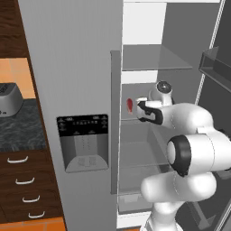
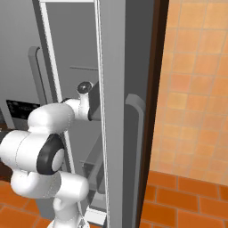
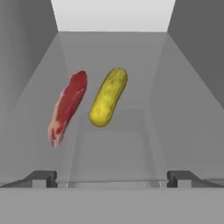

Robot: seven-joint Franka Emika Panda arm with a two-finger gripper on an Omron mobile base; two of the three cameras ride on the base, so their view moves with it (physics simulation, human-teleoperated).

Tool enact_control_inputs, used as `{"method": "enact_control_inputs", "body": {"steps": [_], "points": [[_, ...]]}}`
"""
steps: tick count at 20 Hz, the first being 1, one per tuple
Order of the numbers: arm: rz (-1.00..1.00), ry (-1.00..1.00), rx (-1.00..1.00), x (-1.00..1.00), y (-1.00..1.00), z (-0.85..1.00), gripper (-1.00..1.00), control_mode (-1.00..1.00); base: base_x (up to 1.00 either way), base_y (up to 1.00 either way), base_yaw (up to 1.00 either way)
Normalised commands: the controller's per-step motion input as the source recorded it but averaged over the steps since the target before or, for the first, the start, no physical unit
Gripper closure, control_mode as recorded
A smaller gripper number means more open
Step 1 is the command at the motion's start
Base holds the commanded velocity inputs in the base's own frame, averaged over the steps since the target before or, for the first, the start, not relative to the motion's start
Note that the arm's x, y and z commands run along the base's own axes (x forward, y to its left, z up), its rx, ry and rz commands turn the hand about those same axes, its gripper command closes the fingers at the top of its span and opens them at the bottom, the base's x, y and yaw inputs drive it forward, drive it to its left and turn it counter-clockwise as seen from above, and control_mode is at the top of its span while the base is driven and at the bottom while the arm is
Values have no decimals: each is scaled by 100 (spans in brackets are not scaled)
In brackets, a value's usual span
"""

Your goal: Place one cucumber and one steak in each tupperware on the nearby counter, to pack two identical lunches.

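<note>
Left base view: behind the arm, facing the open fridge (image 1: 149, 135), counter (image 1: 18, 126) far left.
Right base view: near, facing its door edge (image 2: 118, 111).
Hand view: near, facing inside, steak (image 3: 67, 107) beside cucumber (image 3: 108, 96).

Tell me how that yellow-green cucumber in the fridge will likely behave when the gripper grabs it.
The cucumber is a rounded oblong, so it may roll if nudged sideways. Its smooth, curved skin could slip between the open gripper fingers unless pinched across the middle. It lies close beside the steak, so a wide approach might bump that.

Open shelf (image 3: 109, 144) ahead — steak (image 3: 68, 107), cucumber (image 3: 108, 97) seemingly just apart.
</note>
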Motion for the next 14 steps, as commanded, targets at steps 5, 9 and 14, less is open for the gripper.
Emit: {"method": "enact_control_inputs", "body": {"steps": [5, 9, 14], "points": [[0, 0, 0, 44, 13, -22, -100, -100, 0, 0, 0], [0, 0, 0, 44, 0, -22, -100, -100, 0, 0, 0], [0, 2, 3, 45, -6, -5, -100, -100, 0, 0, 0]]}}
